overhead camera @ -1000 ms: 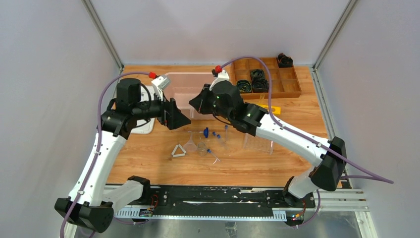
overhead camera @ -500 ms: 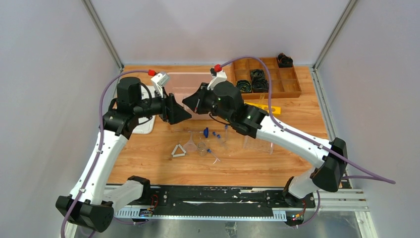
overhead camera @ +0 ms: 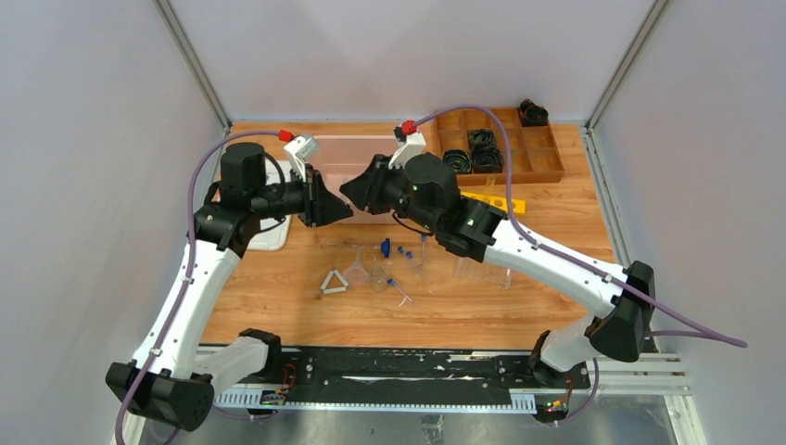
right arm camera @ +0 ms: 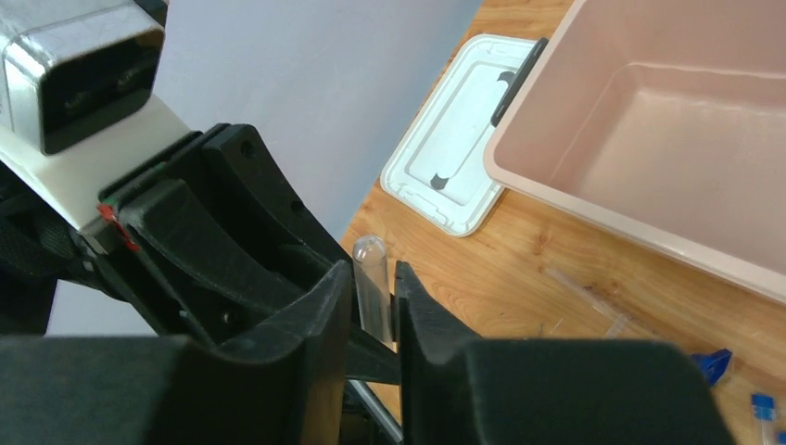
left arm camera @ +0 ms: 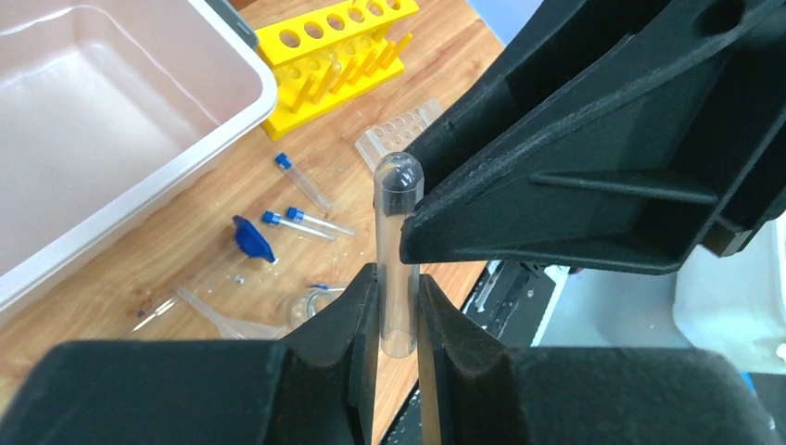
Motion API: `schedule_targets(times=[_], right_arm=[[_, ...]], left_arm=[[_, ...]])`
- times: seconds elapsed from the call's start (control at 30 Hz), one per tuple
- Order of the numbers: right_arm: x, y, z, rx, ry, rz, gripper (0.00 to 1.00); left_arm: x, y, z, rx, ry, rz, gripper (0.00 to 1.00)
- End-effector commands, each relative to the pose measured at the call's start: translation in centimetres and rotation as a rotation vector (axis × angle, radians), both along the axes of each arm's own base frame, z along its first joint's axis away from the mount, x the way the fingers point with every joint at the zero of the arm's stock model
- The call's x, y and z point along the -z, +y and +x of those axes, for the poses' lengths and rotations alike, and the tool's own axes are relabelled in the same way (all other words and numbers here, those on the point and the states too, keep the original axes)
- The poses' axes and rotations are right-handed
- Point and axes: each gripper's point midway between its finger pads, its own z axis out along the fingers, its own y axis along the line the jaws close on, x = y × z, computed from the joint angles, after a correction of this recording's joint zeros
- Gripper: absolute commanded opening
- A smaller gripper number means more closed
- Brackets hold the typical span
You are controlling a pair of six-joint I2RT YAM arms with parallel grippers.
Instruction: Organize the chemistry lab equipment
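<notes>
A clear uncapped tube (left arm camera: 397, 232) stands in mid-air between both arms, above the table's left middle. My left gripper (left arm camera: 397, 278) is shut on its lower part, both pads touching the glass. My right gripper (right arm camera: 373, 273) brackets the same tube (right arm camera: 369, 255) with its jaws slightly apart and a thin gap showing. In the top view the two grippers (overhead camera: 343, 211) (overhead camera: 350, 190) meet tip to tip. Below lie blue-capped tubes (overhead camera: 405, 251), a clear funnel (overhead camera: 357, 271), a small jar (overhead camera: 378, 274), a white triangle (overhead camera: 334, 282) and a clear rack (overhead camera: 482, 269).
A pink bin (overhead camera: 348, 162) sits behind the grippers, its white lid (overhead camera: 264, 239) to the left. A yellow rack (overhead camera: 496, 201) lies right of the bin. A wooden organiser (overhead camera: 533, 153) with black coiled bundles stands at the back right.
My left gripper shut on the tube. My right gripper's jaws loosened a little around it.
</notes>
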Motion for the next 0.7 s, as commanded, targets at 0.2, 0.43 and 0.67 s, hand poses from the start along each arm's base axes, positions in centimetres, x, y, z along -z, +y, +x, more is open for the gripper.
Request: schedule_targets(times=[0.2, 0.43, 0.67], right_arm=[[-2.6, -2.8, -0.2, -0.037, 0.010, -0.097, 0.68], [-2.2, -1.0, -2.2, -0.232, 0.060, -0.191, 0.68], [-1.8, -0.3, -2.5, -0.281, 0.084, -0.232, 0.64]], left_arm=[[-0.7, 0.0, -1.9, 0.117, -0.114, 0.049, 0.00], [-0.9, 0.2, -2.8, 0.166, -0.168, 0.071, 0.00], [-0.9, 0.6, -3.6, 0.196, -0.235, 0.107, 0.00]])
